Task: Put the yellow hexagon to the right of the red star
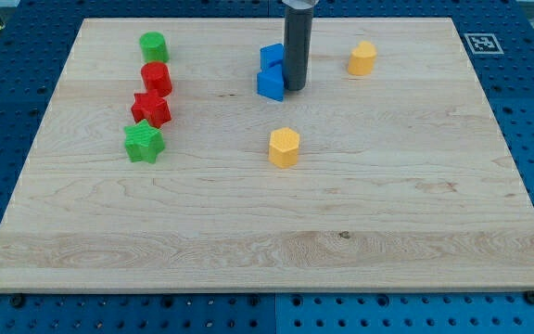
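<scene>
We see my tip (296,88) touching the two blue blocks (271,72) at their 3 o'clock | no pincer, only a bare rod | yellow hexagon (285,147) at the red star's (150,109) 4 o'clock, well apart | tip at the hexagon's 12 o'clock.

A wooden board (267,232) lies on a blue perforated surface (7,93), with a square black-and-white marker (481,43) just off the board's top right corner. At the view's left, a green cylinder (154,46) stands uppermost, a red cylinder (157,78) just below it. A green star (144,142) sits lowest in that column. Near the top centre, two blue blocks touch: a cube-like one (272,56) above, a triangular one (271,83) below. A yellow block (362,57) stands apart at top right.
</scene>
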